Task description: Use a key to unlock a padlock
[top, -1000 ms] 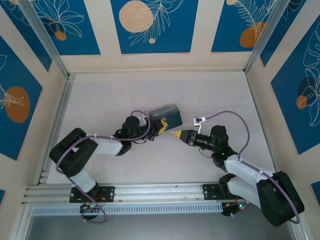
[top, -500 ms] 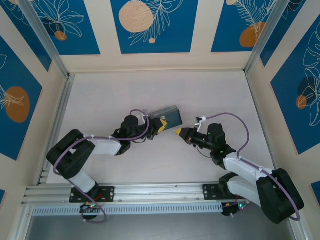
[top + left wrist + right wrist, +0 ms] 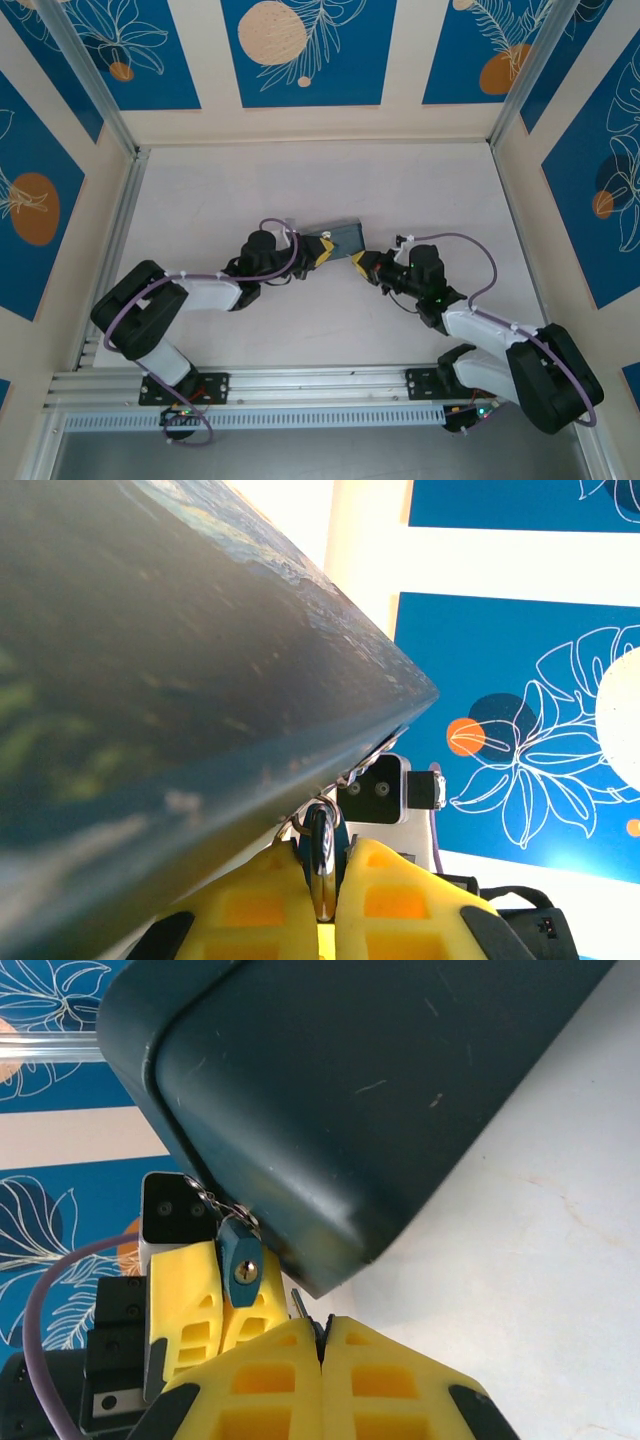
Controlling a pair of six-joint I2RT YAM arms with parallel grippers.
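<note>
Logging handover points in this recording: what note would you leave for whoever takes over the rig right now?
Left gripper: shut on the small bluish-teal padlock, held at the corner of the dark teal rectangular box.
Right gripper: shut on the thin metal key; its tip pokes out beside the padlock, not in it.
Done: both things gripped, keyhole turned toward the key.
Left: line the tip up with the keyhole, insert, turn, free the shackle.
</note>
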